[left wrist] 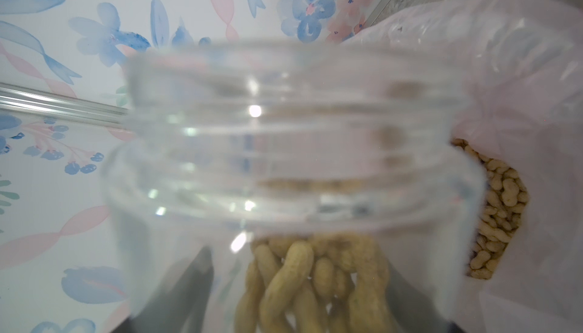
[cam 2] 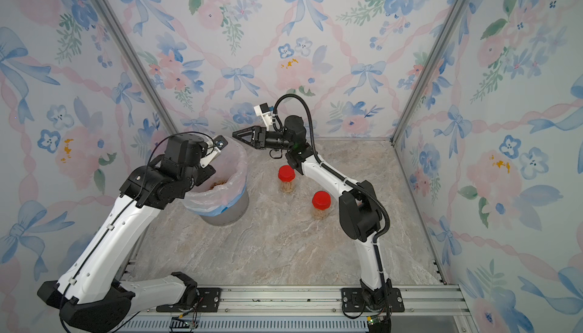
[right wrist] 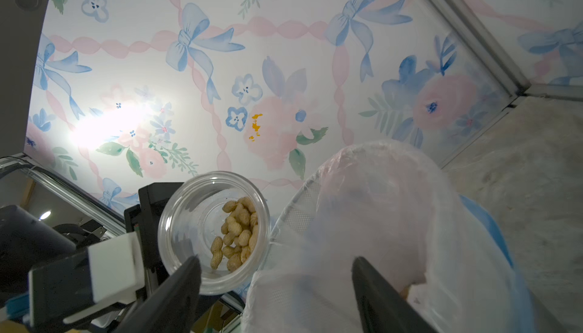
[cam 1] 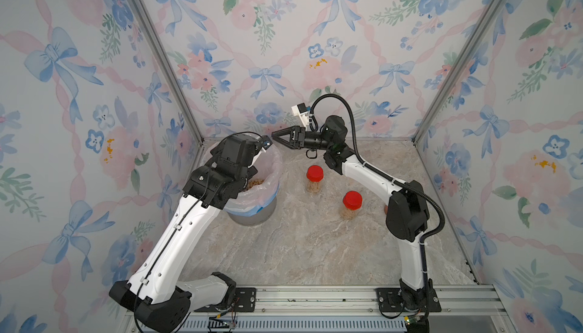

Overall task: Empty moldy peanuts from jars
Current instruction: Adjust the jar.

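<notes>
Left gripper (left wrist: 299, 290) is clamping the open jar (right wrist: 214, 230), tipping peanuts (right wrist: 238, 230) into the bin (cam 1: 252, 214); several are sitting inside. Right gripper (cam 1: 275, 134) is hovering, jaws apart, empty. Two red-lidded jars (cam 1: 315, 173) are waiting unopened, frame centre.

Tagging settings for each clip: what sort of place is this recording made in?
Probably a staged robot test booth, not a real kitchen: floral wallpaper panels held in an aluminium frame, a marble-look tabletop, and two arms bolted to a metal rail.
</notes>
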`<action>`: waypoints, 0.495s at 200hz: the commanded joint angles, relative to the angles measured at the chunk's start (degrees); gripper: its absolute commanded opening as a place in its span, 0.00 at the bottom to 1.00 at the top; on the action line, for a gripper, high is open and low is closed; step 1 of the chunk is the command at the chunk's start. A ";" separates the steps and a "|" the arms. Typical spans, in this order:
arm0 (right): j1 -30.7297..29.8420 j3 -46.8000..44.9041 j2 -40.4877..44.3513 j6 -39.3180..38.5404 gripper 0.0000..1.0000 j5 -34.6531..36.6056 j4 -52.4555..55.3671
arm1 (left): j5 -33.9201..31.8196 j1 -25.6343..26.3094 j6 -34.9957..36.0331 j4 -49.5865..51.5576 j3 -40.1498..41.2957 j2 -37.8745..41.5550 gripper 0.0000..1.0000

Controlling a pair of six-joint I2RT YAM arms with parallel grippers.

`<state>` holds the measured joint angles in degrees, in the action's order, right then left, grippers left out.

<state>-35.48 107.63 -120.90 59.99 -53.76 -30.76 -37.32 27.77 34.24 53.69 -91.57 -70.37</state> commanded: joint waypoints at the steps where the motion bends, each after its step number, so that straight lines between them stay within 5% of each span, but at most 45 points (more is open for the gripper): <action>1: -0.01 0.20 1.90 -1.30 0.73 -2.26 1.95 | 1.32 0.17 -2.51 -0.25 -1.85 -0.80 0.12; 99: -1.25 1.03 2.11 -2.22 0.70 -4.03 3.20 | 4.21 0.85 -5.68 1.40 -2.63 -1.54 0.10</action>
<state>-36.05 107.22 -120.77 58.72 -56.10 -28.01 -33.30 28.05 30.83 57.19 -91.85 -71.96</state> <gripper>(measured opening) 0.705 0.857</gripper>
